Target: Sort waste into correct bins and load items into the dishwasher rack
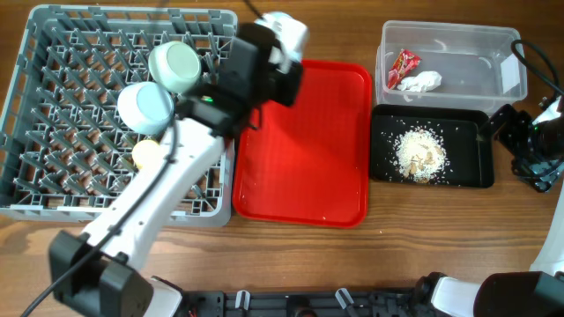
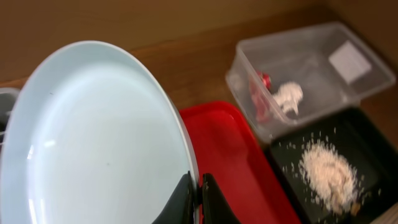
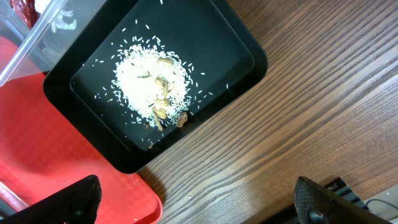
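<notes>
Overhead: wood-grain table; left end effector pinches white plate rim; right end effector wide, empty.

Heaped rice crumbs lie inside the black tray.

This looks like a robot lab made to play kitchen. A red tray lies on a wooden table. Left of the red tray sits a big grey dishwasher rack, and a white robot arm reaches over it. Right of the red tray are a clear tub and a black tray with rubbish in them.
</notes>
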### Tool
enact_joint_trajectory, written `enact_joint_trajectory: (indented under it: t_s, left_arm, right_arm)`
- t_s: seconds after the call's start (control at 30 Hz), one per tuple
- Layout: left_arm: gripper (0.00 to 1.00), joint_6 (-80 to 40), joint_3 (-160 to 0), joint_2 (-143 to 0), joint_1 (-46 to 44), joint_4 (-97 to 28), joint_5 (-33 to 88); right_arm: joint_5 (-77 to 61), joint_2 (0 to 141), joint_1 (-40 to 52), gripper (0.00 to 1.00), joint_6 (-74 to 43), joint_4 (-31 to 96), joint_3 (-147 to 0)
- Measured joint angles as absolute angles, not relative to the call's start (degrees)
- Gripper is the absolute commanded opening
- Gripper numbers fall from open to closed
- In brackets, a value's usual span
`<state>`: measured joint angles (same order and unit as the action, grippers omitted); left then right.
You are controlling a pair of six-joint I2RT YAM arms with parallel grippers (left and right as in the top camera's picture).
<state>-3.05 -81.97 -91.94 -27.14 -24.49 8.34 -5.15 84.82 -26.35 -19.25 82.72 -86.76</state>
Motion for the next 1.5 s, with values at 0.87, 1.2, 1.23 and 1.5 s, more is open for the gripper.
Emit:
enact_joint_trajectory:
  t_s: [0.87,1.2,1.23,1.5]
  left_arm:
    - [1.00,-23.81,-81.97,-102.17,2.98,-22.04,48.45]
    - [1.00,-13.87,-82.35,-91.48,4.25,-57.69,12.84]
    - [1.00,-13.78,-82.19,-91.50,4.25,-60.58,11.29]
    - [1.00,-11.97,-81.32,-90.56,4.25,-71.79,7.73]
  right_arm:
    - [-9.47,84.82,-26.26,1.00,-17.12,81.67,-86.76]
    - [-13.63,84.84,-3.31,1.00,-11.64,59.64,-86.83]
    - [-13.04,84.84,-0.71,1.00,-11.42,58.85,-86.83]
    - [-11.09,85.25,3.07,1.00,-10.17,65.41,-86.83]
